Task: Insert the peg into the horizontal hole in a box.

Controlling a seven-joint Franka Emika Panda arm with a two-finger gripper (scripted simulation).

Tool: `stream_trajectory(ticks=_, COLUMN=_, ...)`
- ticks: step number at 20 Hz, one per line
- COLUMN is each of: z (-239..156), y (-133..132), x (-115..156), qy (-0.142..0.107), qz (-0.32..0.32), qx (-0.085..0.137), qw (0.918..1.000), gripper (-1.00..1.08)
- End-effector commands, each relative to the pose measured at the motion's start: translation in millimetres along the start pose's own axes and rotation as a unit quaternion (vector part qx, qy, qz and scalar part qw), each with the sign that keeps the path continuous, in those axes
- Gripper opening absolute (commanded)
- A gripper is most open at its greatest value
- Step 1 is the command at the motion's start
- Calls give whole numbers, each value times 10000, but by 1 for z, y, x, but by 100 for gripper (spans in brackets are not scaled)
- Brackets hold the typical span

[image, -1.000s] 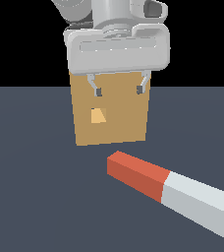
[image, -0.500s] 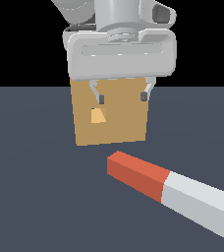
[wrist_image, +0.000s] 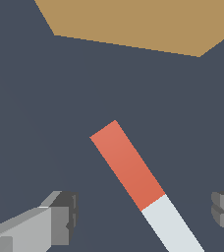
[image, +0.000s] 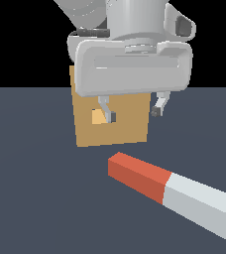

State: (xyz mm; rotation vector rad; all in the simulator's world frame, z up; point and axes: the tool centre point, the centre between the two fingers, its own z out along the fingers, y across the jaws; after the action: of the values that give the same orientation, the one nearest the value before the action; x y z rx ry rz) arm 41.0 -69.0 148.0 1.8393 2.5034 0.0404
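The peg (image: 174, 193) lies flat on the dark floor, its red end (image: 137, 177) pointing toward the box and its white-grey part running off to the exterior view's right. The tan box (image: 127, 124) stands upright behind it, with the lighter hole (image: 97, 117) partly covered by one fingertip. My gripper (image: 133, 114) hangs open in the air above the floor, in front of the box face and higher than the peg, holding nothing. In the wrist view the peg (wrist_image: 138, 177) lies between the two fingers (wrist_image: 60, 219), nearer the box (wrist_image: 133, 22) than they are.
The dark grey floor (image: 30, 198) stretches around the peg and box. Nothing else stands on it in these views.
The gripper has come closer to the exterior camera and shifted toward that view's right, now looming larger. The fingers stay open. Peg and box have not moved.
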Motion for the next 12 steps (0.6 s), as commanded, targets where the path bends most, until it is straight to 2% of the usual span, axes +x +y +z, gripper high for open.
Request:
stream_trajectory(ticks=1, z=7, y=3, x=-11, qy=14, qz=-270, qx=14, qw=9996, gripper=100)
stream_trajectory(ticks=7, z=25, y=13, x=-37, qy=44, qz=-933, qx=53, qw=9956, gripper=100)
stream_trajectory(ticks=12, z=41, y=24, x=-58, qy=68, qz=-1512, qx=88, qw=9884, gripper=100)
